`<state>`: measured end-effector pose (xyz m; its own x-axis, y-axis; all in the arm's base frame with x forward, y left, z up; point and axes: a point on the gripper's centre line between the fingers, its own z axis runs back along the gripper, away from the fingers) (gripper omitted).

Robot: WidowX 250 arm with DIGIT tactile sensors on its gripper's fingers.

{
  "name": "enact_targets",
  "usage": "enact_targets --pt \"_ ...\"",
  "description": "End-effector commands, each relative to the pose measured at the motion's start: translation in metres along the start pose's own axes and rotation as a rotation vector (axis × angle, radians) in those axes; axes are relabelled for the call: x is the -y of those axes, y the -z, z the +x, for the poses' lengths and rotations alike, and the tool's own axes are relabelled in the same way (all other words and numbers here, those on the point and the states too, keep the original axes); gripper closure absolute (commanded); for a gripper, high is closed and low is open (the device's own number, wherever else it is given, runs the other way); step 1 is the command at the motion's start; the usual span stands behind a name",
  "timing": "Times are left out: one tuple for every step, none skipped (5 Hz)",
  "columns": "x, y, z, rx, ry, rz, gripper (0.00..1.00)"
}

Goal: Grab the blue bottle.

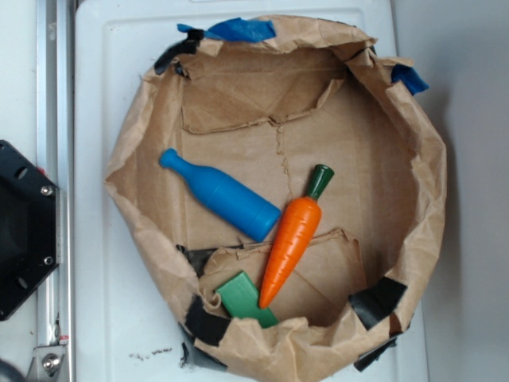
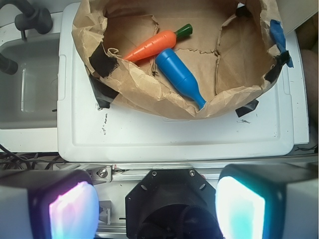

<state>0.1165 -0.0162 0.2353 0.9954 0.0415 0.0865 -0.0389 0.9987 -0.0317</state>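
The blue bottle (image 1: 223, 196) lies on its side inside a brown paper-lined basin (image 1: 413, 135), neck pointing to the upper left, its base touching the orange carrot (image 1: 291, 243). In the wrist view the bottle (image 2: 179, 77) lies beside the carrot (image 2: 152, 46), neck toward me. My gripper (image 2: 157, 209) is open and empty, its two glowing pads far apart, held well back from the basin over the robot's black base. The gripper does not show in the exterior view.
A green flat block (image 1: 245, 298) lies at the basin's near edge under the carrot tip. Blue tape (image 1: 238, 30) and black tape patch the paper rim. The basin sits on a white board (image 2: 164, 134). A grey sink (image 2: 25, 89) is at the left.
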Motion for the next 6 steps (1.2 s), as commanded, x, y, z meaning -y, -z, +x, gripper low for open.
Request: enact_targets --pt "0.0 0.0 0.0 0.0 0.0 0.0 0.0" --pt "-0.008 0.022 0.049 0.116 0.109 -0.037 0.0" --pt "-0.023 0.055 0.098 0.141 0.221 -0.02 0.0" --pt "-0.028 0.081 0.13 0.16 0.352 -0.044 0.0" --pt "-0.039 0.111 0.14 0.129 0.391 -0.073 0.0" --pt "-0.045 0.152 0.131 0.054 0.414 -0.057 0.0"
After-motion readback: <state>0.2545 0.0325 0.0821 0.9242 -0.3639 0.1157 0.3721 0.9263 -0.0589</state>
